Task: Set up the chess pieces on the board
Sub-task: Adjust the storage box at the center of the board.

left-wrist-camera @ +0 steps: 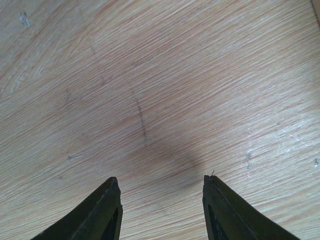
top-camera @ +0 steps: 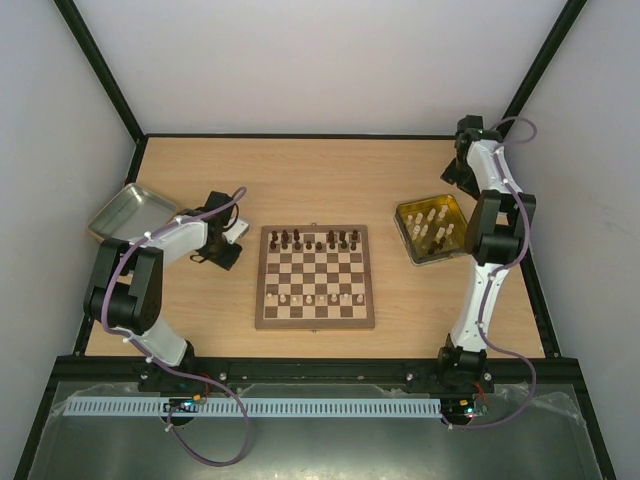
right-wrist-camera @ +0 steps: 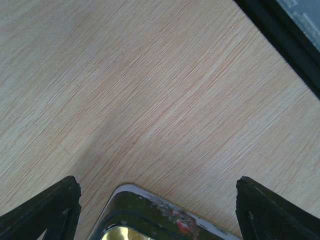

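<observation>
- Left tool (left-wrist-camera: 161, 182) and right tool (right-wrist-camera: 157, 182) are held open above the bench (top-camera: 200, 170), nothing gripped.
- The board (top-camera: 316, 277) is laid between the arms.
- A tray (top-camera: 404, 228) is set to its right.
- Dark chess pieces (top-camera: 318, 240) are stood on the far rows and cream ones on a near row. More cream ones are left in the tray.

- Overhead view: bright, even, diffuse light from above. The bench (top-camera: 330, 170) shows no glare, only faint soft shadows beside the arms.
- The chess pieces (top-camera: 300, 238) are too small there to resolve sharply.
- Left wrist view: the wood grain is crisp. A soft-edged dark shadow lies on the bench just ahead of the left hand (left-wrist-camera: 160, 179), whose fingers (left-wrist-camera: 100, 215) look dark and underexposed.
- Right wrist view: a dim diagonal shadow crosses the lower left. The right hand (right-wrist-camera: 157, 180) is a near-black silhouette, and the tray (right-wrist-camera: 150, 205) shows a small yellow glint at the bottom edge.
</observation>
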Tool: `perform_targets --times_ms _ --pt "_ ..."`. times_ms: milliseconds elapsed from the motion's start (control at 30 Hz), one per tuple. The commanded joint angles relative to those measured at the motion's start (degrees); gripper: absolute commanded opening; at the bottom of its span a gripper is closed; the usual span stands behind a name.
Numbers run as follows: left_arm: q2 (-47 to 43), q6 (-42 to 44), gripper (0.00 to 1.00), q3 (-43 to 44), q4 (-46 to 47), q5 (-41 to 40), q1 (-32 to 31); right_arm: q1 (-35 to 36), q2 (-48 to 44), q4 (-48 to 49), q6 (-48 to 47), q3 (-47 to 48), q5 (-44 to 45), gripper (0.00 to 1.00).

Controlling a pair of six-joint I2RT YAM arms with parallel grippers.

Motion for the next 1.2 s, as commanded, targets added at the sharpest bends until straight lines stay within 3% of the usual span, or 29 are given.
perform_targets --times_ms 0,333,767,1167 --pt "-1.0 -0.4 0.47 -0.2 0.1 -0.3 0.3 0.3 -0.7 1.1 -1.3 -2.4 -3.0 0.80" --pt "-1.4 -0.6 0.47 -0.3 -0.1 0.1 0.3 1.0 -8.0 9.5 -2.7 -20.1 -7.8 0.80" --pt "-2.2 -0.7 0.47 0.0 -0.7 0.8 0.3 2.1 -21.4 13.3 -2.4 -39.0 -12.2 0.79" --pt "-1.3 -0.7 0.47 1.0 -1.1 1.3 0.2 6.5 -31.0 14.8 4.7 -51.4 -16.8 0.79"
